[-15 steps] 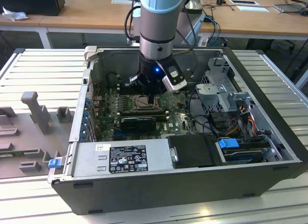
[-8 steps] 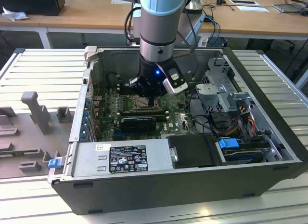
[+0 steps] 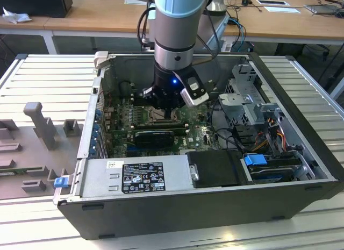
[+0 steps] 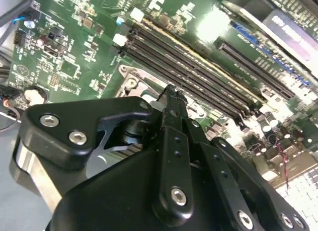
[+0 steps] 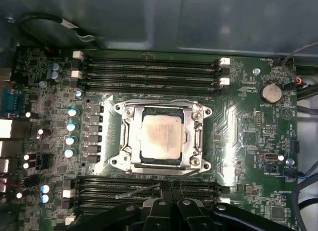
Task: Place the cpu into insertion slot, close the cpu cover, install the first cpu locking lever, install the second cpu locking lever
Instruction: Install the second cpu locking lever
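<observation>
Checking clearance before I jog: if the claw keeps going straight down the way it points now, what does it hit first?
Probably the cpu cover or its edge: the claw hangs just above the insertion slot, beside the memory slots. Exact contact point is uncertain; depth is unclear.

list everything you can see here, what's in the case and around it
pale silver-white square cpu: one, seated in the socket at the middle of the board
silvery metal cpu cover frame: one, closed flat around the chip
green motherboard: one, on the floor of the case
long black memory slots: two banks, one on each side of the socket
round silver coin battery: one, on the board near a corner
dark grey open computer case: one, lying on the slatted metal table
grey power supply box: one, along the case's near wall
blue clips: two, one by the drive bay, one at the case's outer corner
black gripper: one, low over the board beside the socket
</observation>
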Controlling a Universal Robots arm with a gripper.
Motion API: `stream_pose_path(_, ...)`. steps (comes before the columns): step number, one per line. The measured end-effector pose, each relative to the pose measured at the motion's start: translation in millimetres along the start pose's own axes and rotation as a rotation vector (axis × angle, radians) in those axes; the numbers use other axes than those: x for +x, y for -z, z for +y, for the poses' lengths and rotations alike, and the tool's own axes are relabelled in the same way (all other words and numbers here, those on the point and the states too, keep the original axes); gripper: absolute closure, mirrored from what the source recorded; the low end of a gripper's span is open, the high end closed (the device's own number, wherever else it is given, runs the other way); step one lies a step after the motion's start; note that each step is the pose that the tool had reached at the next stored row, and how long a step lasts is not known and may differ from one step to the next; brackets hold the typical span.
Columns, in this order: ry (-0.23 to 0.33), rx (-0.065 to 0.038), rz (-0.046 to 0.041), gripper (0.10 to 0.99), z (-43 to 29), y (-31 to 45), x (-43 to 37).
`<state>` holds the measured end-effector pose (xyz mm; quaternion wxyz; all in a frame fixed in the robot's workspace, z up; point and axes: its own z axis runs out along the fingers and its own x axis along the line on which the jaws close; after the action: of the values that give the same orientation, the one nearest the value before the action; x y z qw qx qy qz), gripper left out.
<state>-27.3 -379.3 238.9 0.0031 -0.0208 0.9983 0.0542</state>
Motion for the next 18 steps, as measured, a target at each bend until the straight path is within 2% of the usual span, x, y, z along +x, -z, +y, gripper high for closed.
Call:
stream_pose_path(2,0.000,-0.003,-0.0003,0.980,-2.2,0.2,3.1)
stream_pose_path(5,0.001,-0.019,-0.0009,0.980,-3.5,0.1,11.5)
stream_pose_path(6,0.001,-0.036,-0.0017,0.980,-3.4,-0.3,17.6)
stream_pose_path(7,0.002,-0.051,-0.0027,0.980,-3.8,-0.9,19.9)
stream_pose_path(12,0.017,-0.060,-0.0027,0.980,-7.0,-5.2,21.8)
stream_pose_path(13,0.028,-0.071,-0.0017,0.980,-8.1,-7.5,24.6)
stream_pose_path(15,0.032,-0.079,-0.0018,0.980,-8.6,-10.7,31.0)
stream_pose_path(18,0.032,-0.082,-0.0018,0.980,-9.5,-19.1,32.7)
